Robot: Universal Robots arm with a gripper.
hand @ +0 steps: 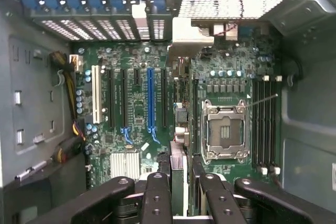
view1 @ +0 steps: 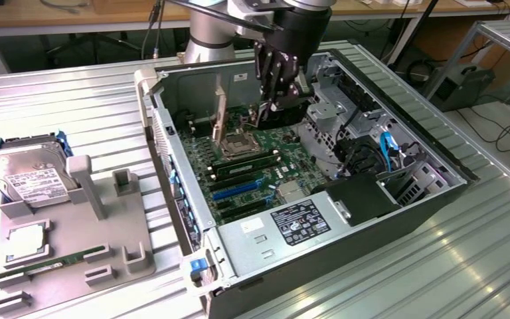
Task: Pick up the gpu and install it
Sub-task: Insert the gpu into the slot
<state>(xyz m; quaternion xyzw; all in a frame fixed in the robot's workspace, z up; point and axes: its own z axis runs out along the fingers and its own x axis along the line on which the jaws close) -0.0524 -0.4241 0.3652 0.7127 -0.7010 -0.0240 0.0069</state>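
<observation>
My gripper (view1: pixel 279 100) reaches down into the open computer case (view1: pixel 162 133) and is shut on the gpu (view1: pixel 275 114), a dark thin card held on edge over the motherboard (view1: pixel 264 156). In the wrist view the gpu (hand: pixel 178 129) is seen edge-on, running from between the black fingers (hand: pixel 156 198) out to its silver bracket (hand: pixel 191 36) near the case's rear slot openings. It lies between the blue expansion slot (hand: pixel 151 98) and the CPU socket (hand: pixel 223 132). I cannot tell whether its lower edge touches a slot.
A grey parts holder (view1: pixel 122 246) stands at the exterior view's left with a silver hard drive (view1: pixel 29 174), a processor (view1: pixel 24 242) and a green memory stick (view1: pixel 56 261). Inside the case are the power supply (view1: pixel 299 219) and drive cage (view1: pixel 335 119).
</observation>
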